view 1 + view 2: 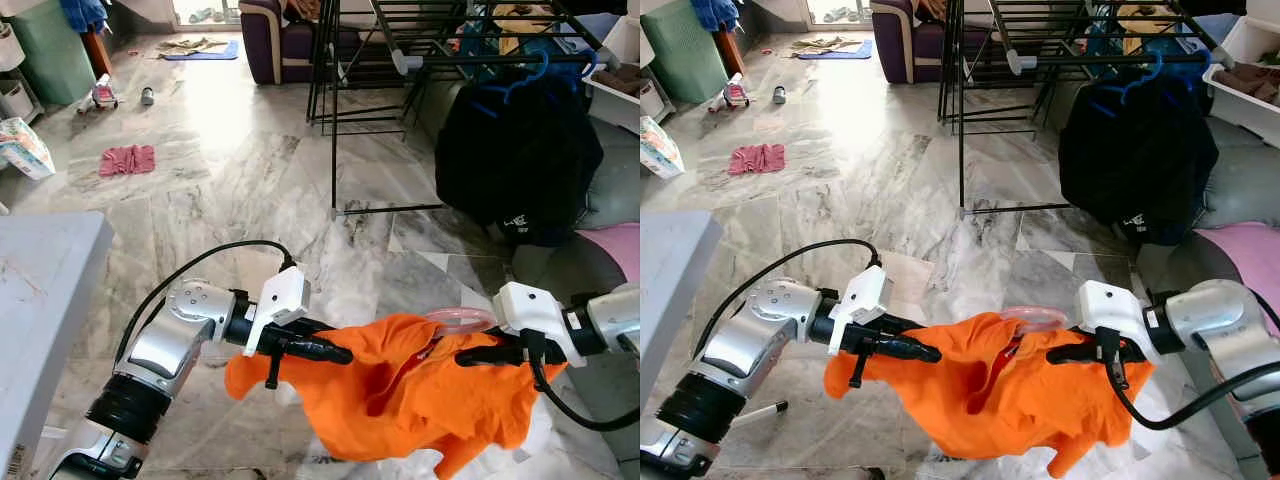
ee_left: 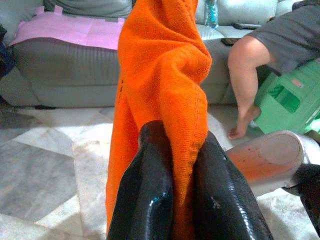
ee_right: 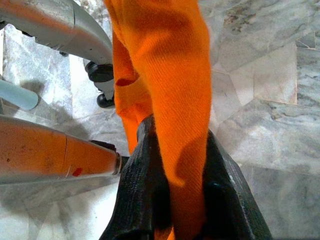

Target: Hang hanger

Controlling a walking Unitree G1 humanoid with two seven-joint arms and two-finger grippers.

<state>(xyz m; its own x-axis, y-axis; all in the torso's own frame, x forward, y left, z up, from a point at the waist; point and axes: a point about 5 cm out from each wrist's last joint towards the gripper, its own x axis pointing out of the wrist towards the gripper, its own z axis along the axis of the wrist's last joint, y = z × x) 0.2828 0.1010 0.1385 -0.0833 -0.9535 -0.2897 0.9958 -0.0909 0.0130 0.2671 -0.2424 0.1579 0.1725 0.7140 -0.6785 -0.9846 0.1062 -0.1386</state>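
Marble floor with a black drying rack at the back, a dark garment hanging from it on a blue hanger. Orange shirt stretched between both arms above the floor, a pale pink hanger poking out of its top edge. Left gripper has its fingers clamped on one edge of the shirt, right gripper has its fingers clamped on the other.
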